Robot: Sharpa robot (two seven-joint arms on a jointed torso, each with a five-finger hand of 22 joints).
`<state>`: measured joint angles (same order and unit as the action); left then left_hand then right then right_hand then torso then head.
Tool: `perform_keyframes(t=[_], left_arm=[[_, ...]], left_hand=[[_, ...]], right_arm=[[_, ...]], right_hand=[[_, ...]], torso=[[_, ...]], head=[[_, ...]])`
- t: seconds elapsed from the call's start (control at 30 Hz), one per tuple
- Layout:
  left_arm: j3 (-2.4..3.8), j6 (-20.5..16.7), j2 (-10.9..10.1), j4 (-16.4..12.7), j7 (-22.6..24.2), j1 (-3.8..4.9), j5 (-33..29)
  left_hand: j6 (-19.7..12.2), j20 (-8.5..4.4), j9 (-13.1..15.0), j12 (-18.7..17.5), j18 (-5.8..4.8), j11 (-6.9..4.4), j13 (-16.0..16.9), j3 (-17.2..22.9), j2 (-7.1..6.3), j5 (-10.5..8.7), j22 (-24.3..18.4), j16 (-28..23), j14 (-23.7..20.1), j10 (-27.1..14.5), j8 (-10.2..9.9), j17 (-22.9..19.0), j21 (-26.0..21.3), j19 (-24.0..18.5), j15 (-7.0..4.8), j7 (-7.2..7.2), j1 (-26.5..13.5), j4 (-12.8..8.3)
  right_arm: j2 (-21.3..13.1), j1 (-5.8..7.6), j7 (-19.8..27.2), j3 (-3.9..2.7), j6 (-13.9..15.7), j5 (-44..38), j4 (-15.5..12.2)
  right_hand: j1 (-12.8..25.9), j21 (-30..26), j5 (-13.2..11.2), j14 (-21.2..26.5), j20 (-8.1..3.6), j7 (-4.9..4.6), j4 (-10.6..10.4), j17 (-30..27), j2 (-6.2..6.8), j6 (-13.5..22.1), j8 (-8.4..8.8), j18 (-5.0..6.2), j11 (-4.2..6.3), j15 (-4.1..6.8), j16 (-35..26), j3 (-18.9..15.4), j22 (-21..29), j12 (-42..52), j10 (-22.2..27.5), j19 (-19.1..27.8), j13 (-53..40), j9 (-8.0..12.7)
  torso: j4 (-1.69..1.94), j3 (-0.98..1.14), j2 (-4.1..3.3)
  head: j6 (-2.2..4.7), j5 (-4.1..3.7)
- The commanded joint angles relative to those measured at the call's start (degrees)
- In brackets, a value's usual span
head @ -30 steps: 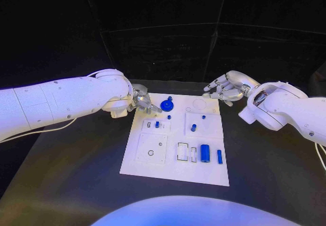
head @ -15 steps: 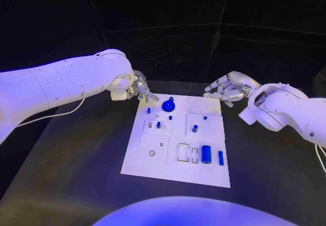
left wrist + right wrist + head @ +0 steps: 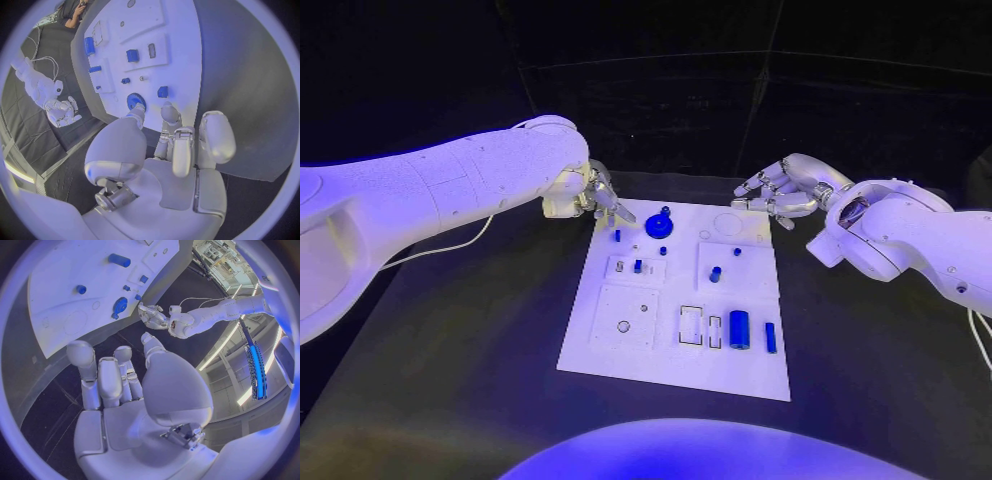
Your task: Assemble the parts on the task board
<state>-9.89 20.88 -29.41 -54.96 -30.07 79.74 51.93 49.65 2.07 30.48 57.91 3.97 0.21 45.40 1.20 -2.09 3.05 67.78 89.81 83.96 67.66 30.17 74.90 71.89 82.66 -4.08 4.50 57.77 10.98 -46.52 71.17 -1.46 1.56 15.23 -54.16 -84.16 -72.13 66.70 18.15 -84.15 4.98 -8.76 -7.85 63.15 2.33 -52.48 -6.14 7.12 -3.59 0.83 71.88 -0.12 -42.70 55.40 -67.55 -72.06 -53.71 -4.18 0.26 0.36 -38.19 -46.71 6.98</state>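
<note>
Head view has the black table (image 3: 459, 340) taking up most of the space, dark curtain walls behind it, and the white task board (image 3: 678, 350) lying flat in the middle. Both white arms are cut off at the picture edges. Left hand (image 3: 593, 197) hangs just off the board's far left corner, fingers loosely spread with tips pointing down toward the board, nothing in its grasp as far as the left wrist view shows. Right hand (image 3: 783, 192) hovers off the far right corner, fingers curled a bit but apart, palm bare in the right wrist view, so it's not holding anything either. On the board, the blue parts: a round blue knob piece (image 3: 659, 226) stands near the far edge, nearest the left hand's fingertips but apart from them. A fat blue cylinder (image 3: 738, 328) lies in the near row of slots, with a thinner blue pin (image 3: 770, 337) just beside it on the right. Small blue pegs sit around the middle, two (image 3: 714, 274) on the right raised plate and one (image 3: 638, 265) on the left plate. Honestly can't tell whether those pegs are seated in holes or just resting there, way too tiny. A pale rectangular frame (image 3: 691, 325) sits left of the cylinder; what's in it is hard to make out.
</note>
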Motion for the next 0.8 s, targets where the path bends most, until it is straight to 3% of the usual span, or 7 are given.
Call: perform_keyframes(t=[0.03,0.43,0.6,0.8], left_arm=[[0.00,1.3,0.5,0.7,0.4,-0.22,1.0],[-0.04,2.7,1.0,1.2,-0.2,-1.05,1.3],[-0.04,3.4,1.0,1.2,-0.4,-1.11,1.3],[-0.04,3.5,0.9,1.0,-0.4,-1.12,1.3]], left_hand=[[0.5,0.25,-0.1,0.4,0.82,-0.07,0.1,-0.5,0.00,-0.23,0.1,0.2,6.0,0.4,-0.2,15.1,0.3,0.2,0.35,-0.04,0.5,0.0],[1.3,0.16,-0.3,0.8,0.73,-0.27,0.2,-1.2,0.77,-0.22,0.6,0.2,6.0,0.5,0.2,15.1,0.7,0.4,0.20,-0.29,1.6,-0.1],[1.7,0.00,-0.5,0.8,0.76,-0.42,-0.2,-0.7,1.63,-0.25,0.5,0.2,6.0,0.3,0.6,15.1,0.5,0.3,0.06,-0.43,5.5,-2.3],[1.8,0.00,-0.5,0.8,0.74,-0.44,-0.2,-0.7,1.71,-0.24,0.6,0.2,6.0,0.3,0.7,15.1,0.6,0.3,0.05,-0.46,5.8,-2.4]], right_arm=[[0.1,0.10,0.5,-0.04,0.5,-0.7,-0.2],[0.1,0.10,0.6,-0.04,0.5,-1.0,-0.2],[0.2,0.10,0.6,-0.04,0.4,-1.0,-0.1],[0.2,0.10,0.6,-0.04,0.3,-1.0,0.0]], right_hand=[[-0.2,-0.2,0.2,-0.3,-0.12,0.10,-0.3,0.0,-0.46,0.3,-0.39,1.02,0.07,0.28,-0.3,0.0,0.1,0.0,0.1,0.0,0.1,0.0],[-0.4,-0.2,0.4,-0.4,-0.13,0.11,-0.3,0.0,-0.56,0.3,-0.42,1.02,0.08,0.29,-0.4,0.0,0.1,0.0,0.1,0.0,0.1,0.0],[-0.5,-0.2,0.6,-0.4,-0.14,0.11,-0.3,0.0,-0.61,0.3,-0.44,1.01,0.09,0.30,-0.4,0.0,0.1,0.1,0.1,-0.1,0.1,0.0],[-0.5,-0.3,0.7,-0.4,-0.15,0.12,-0.3,0.0,-0.63,0.3,-0.45,1.02,0.10,0.31,-0.4,0.0,0.2,0.1,0.1,-0.1,0.1,0.0]], torso=[[0.01,0.01,0.05],[0.01,0.04,0.07],[0.03,0.05,0.09],[-0.01,0.07,0.09]], head=[[-0.10,0.06],[0.00,0.11],[-0.08,0.12],[-0.39,0.11]])
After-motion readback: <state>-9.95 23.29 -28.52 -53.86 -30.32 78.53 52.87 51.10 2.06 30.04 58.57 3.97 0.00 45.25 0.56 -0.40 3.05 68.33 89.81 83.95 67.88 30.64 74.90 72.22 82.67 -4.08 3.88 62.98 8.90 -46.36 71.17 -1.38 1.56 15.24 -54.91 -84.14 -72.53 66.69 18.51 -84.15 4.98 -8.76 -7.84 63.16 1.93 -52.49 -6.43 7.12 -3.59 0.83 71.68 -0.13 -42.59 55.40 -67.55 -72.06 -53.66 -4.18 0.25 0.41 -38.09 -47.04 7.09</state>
